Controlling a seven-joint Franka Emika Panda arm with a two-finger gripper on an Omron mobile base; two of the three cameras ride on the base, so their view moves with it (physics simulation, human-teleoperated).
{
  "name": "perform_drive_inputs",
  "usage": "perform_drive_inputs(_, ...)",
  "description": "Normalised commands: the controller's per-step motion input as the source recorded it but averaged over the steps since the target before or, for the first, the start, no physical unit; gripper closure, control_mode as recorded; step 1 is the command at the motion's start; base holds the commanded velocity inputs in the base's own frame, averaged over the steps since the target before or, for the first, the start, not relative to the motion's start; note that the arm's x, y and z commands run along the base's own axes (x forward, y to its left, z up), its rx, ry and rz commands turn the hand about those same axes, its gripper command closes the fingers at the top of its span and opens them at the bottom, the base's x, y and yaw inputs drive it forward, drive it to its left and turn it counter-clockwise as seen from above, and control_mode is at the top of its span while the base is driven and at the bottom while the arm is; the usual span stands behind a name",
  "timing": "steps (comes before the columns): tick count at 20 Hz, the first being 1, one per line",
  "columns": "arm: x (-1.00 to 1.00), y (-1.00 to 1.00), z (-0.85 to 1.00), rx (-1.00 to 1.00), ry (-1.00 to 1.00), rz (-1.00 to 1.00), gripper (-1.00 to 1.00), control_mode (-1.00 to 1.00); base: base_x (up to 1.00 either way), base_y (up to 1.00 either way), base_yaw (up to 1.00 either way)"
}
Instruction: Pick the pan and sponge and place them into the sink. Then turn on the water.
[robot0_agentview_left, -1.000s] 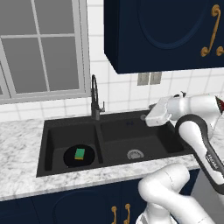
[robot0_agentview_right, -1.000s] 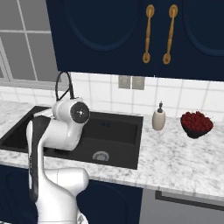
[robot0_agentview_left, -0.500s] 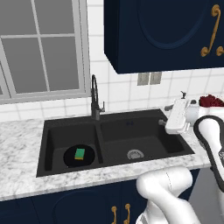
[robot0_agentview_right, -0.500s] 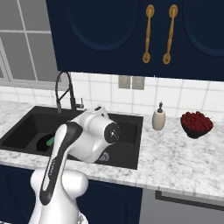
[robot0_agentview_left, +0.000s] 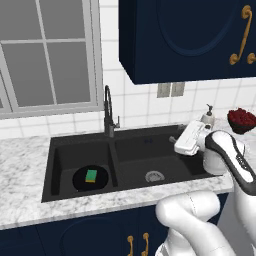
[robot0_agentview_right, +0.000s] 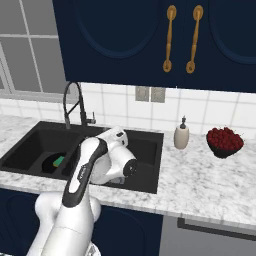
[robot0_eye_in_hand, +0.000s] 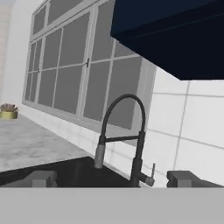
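Now I am looking at the pan (robot0_agentview_left: 90, 179) lying flat in the left basin of the sink (robot0_agentview_left: 131, 146), with the sponge (robot0_agentview_left: 91, 175) resting on top of it, so both placements look done to me. What is left is the water, and no stream is running from the faucet (robot0_agentview_left: 108, 113) that stands behind the divider at the far rim.

So my target is the small side lever (robot0_eye_in_hand: 151, 173) low on the right of the faucet body, as my hand camera is showing it. I am judging it to be stiff, thin and smooth metal, likely to slip off a pad, so I would push it near its tip with the flat of one finger rather than try to pinch it.

I am holding the gripper (robot0_eye_in_hand: 114, 178) with its jaws spread as wide as they go, with nothing between them. It is hanging over the right basin, near that basin's right edge, pointing across toward the faucet and well apart from it.

Further right on the counter (robot0_agentview_right: 200, 180), the soap dispenser (robot0_agentview_right: 181, 136) and the bowl of red fruit (robot0_agentview_right: 224, 140) are sitting well out of my path.
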Motion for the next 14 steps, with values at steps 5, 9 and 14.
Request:
perform_drive_inputs(5,0.79,0.0,-0.22,0.19,0.0,0.09,-1.0,-1.0,0.0,0.0,0.0)
perform_drive_inputs(9,0.65,0.0,-0.18,0.15,0.0,0.1,-1.0,-1.0,0.0,0.0,0.0)
perform_drive_inputs(14,0.63,0.0,-0.18,0.04,0.0,0.11,-1.0,-1.0,0.0,0.0,0.0)
